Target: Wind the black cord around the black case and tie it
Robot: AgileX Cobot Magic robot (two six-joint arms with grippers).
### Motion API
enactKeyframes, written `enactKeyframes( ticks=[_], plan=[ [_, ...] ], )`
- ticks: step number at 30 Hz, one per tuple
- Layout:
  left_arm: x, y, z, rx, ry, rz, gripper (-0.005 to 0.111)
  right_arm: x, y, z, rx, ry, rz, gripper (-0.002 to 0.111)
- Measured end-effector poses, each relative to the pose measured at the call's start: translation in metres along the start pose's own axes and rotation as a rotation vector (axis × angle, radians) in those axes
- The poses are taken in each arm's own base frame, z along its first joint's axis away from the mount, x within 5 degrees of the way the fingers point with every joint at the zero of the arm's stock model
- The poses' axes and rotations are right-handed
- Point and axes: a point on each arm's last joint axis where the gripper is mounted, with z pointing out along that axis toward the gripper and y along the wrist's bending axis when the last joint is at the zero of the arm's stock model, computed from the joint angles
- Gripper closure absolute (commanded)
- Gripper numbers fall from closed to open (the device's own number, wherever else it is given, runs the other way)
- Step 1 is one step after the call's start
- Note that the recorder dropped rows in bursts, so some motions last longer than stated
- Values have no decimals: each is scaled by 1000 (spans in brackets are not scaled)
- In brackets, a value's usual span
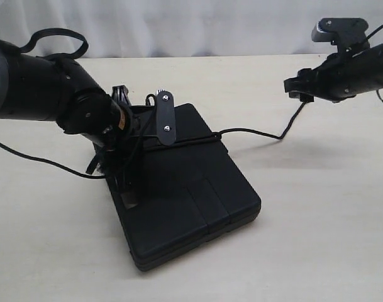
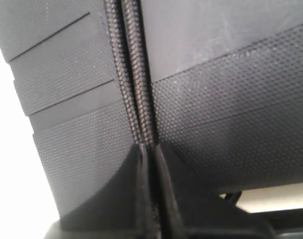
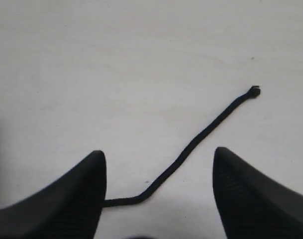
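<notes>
Pale table [image 1: 317,220] carries the work, with a white curtain [image 1: 210,25] behind. The case [image 1: 191,189] lies flat on it, lid up, near the middle. The cord [image 1: 254,131] crosses the far part of the lid as two strands side by side, leaves over the right edge and runs across the table toward the right arm. The left gripper [image 2: 149,149] sits at the lid, jaws pressed together on both strands; we judge that this anchors the wrap. The right gripper [image 3: 158,151] hovers above the table, jaws spread and holding nothing. The free tail lies on the table below the gap between its fingers and ends in a knotted tip [image 3: 254,90]. We judge the step in hand to be picking up that tail for tying. We lower the right gripper straight down with the tail centred, close just behind the tip so the knot acts as a stop, then lift gently. We now release the left pinch; a hard pull could drag the strands off the lid or shift the case.
</notes>
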Motion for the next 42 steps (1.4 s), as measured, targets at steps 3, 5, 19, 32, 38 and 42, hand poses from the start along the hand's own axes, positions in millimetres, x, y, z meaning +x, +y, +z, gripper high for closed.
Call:
enactKeyframes(
  ticks=[3, 5, 19, 32, 38, 42],
  plan=[
    [0, 1, 2, -8, -11, -12, 98, 3, 5, -6, -46, 48, -71, 67],
    [-1, 1, 2, -13, -18, -17, 87, 6, 6, -6, -67, 76, -92, 70],
    [-2, 11, -46, -69, -115, -142, 63, 35, 29, -3, -174, 237, -145, 104],
    [-10, 21, -90, -148, -307, -361, 107, 96, 97, 9, -274, 359, -351, 104],
    [-7, 16, -86, -124, -291, -402, 107, 105, 116, 11, -299, 360, -423, 104],
    [-5, 11, -82, -101, -282, -431, 107, 109, 135, 10, -341, 346, -502, 104]
  ],
)
